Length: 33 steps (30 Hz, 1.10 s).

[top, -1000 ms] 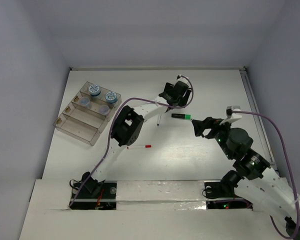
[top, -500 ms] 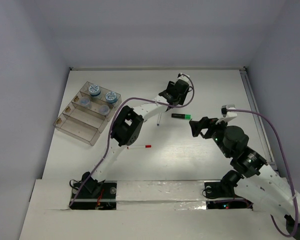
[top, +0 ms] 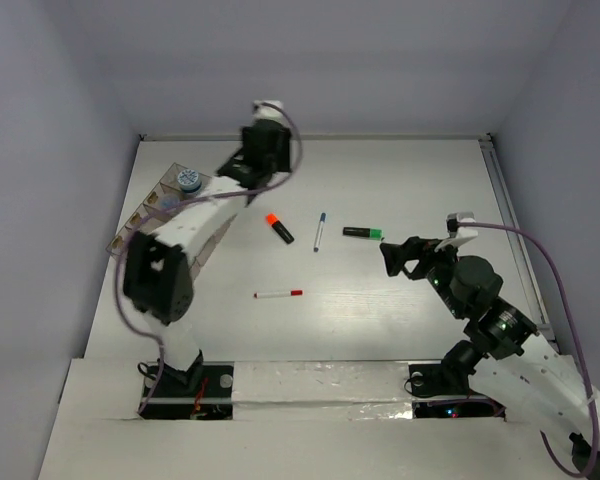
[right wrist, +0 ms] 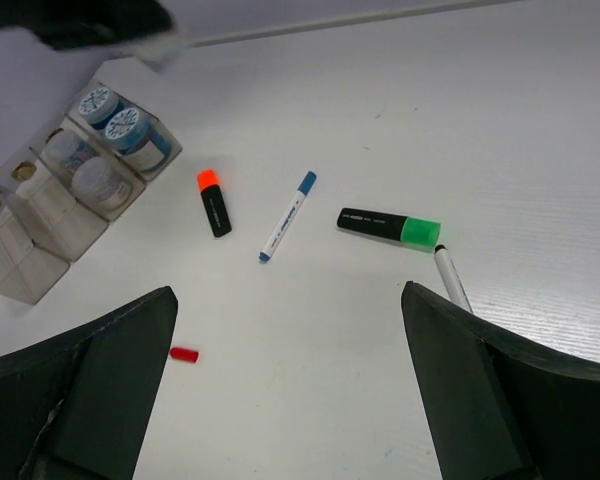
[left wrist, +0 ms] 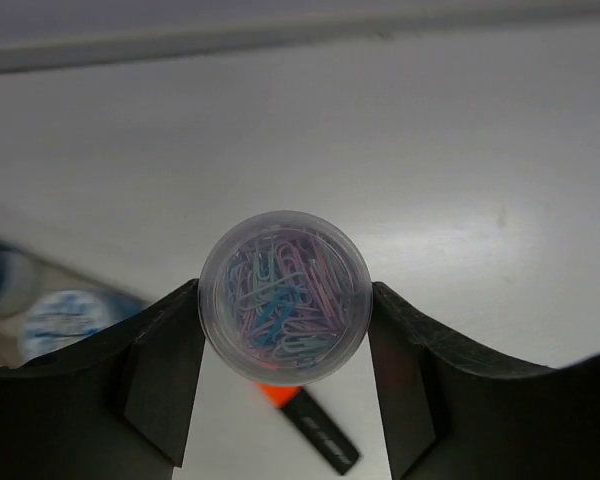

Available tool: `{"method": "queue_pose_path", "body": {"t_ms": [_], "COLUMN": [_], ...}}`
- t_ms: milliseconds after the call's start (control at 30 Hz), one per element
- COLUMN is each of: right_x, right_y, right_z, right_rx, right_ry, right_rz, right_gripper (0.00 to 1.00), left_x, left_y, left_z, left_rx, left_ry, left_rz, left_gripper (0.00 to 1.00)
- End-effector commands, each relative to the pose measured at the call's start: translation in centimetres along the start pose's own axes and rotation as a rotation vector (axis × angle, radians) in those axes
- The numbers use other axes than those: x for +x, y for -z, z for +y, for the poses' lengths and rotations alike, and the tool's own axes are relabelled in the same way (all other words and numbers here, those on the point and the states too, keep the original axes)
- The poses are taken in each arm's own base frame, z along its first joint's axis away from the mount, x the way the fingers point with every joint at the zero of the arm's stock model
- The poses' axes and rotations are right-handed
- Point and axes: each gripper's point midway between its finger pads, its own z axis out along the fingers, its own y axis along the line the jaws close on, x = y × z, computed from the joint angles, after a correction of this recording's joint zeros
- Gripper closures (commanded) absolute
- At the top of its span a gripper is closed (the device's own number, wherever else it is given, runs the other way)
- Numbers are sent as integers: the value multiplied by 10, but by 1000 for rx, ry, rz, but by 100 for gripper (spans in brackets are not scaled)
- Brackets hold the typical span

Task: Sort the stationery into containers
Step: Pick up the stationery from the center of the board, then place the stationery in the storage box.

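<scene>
Left fingers (left wrist: 165, 380) clamp the clear jar (left wrist: 284, 296) by its round sides; likely light, rigid, slippery. Right fingers (right wrist: 100, 385) stand open, empty.

The jar (left wrist: 284, 296) is clear plastic, slightly frosted at its rim, and the paper clips (left wrist: 270, 318) inside it look smooth, with a pastel coating. The left fingers (left wrist: 165, 375) are matt black plastic with a fine grainy finish, and the right fingers (right wrist: 110, 390) look the same. The bench (right wrist: 540, 150) is white and matt, with a faint linear grain. The organiser tray (right wrist: 20, 272) is transparent, glossy plastic. The orange highlighter (right wrist: 214, 202) and green highlighter (right wrist: 388, 227) have smooth black plastic bodies. The pen (right wrist: 287, 217) is smooth white plastic.
</scene>
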Motion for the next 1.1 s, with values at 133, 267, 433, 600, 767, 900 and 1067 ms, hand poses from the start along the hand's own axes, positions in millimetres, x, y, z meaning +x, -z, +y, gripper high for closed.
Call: {"method": "queue_pose_path", "body": {"t_ms": [133,267,433,600,767,900,1067], "right_x": [-15,-15,-12,-10,-10,-10,-8], "right_y": [5,6,5,4,4,4,2], "right_z": [9,10,9,9,9,9,9], "right_rx": [-52,-60,-55,-55,-53,-54,-54], "right_ry": [-21,-23,-21,-19,-20,-19,-16], "right_rz": [-54,-57,-48,-44,-43,-42,-34], "right_gripper": [0,0,0,0,0,0,0], "left_x": [-33,12,38,49,63,75,75], "left_y": [90,92,79,60,48,39,34], "left_z": [185,241,258,262,268,272,274], "left_rx": [-230,-317,-329,-352,-388,-411,-417], "left_ry": [292,357,389,382,367,353,345], "left_rz": [-152,-95,-45,-4,28,56,52], "left_gripper": [73,72,72,72,72,72,71]}}
